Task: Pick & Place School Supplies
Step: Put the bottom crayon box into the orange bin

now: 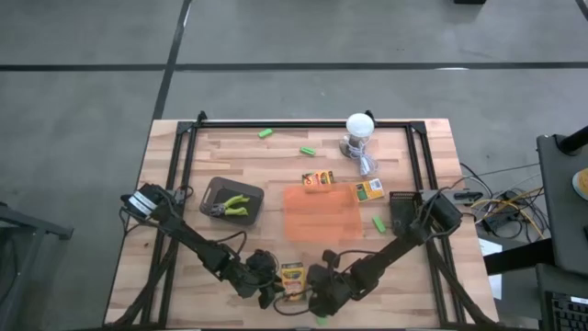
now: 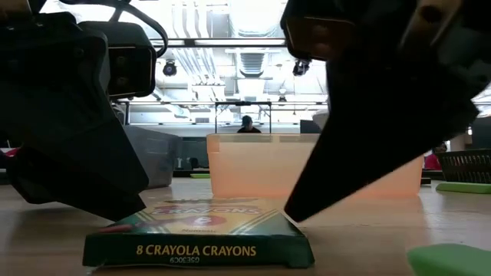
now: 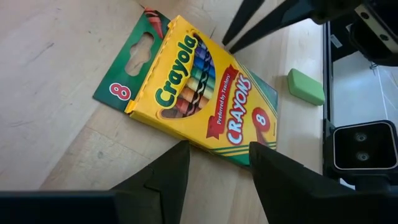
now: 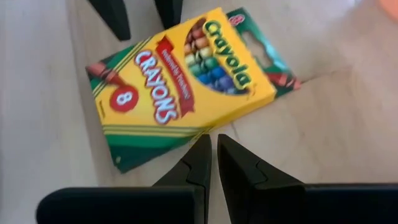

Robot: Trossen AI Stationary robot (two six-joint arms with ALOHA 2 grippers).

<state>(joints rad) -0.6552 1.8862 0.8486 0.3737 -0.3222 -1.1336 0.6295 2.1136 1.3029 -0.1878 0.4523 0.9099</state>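
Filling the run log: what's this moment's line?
crayon box: flat on table | left gripper: open beside it | right gripper: shut, opposite side

Both arms meet over a crayon box at the table's near edge

We see the left gripper (image 1: 273,287) and right gripper (image 1: 315,287) flanking the crayon box (image 1: 292,279). Farther back lie the orange tray (image 1: 322,212), two more crayon boxes (image 1: 319,179) (image 1: 369,191), a dark tray (image 1: 220,191) holding green-handled pliers (image 1: 231,207), and a white lamp (image 1: 359,127).
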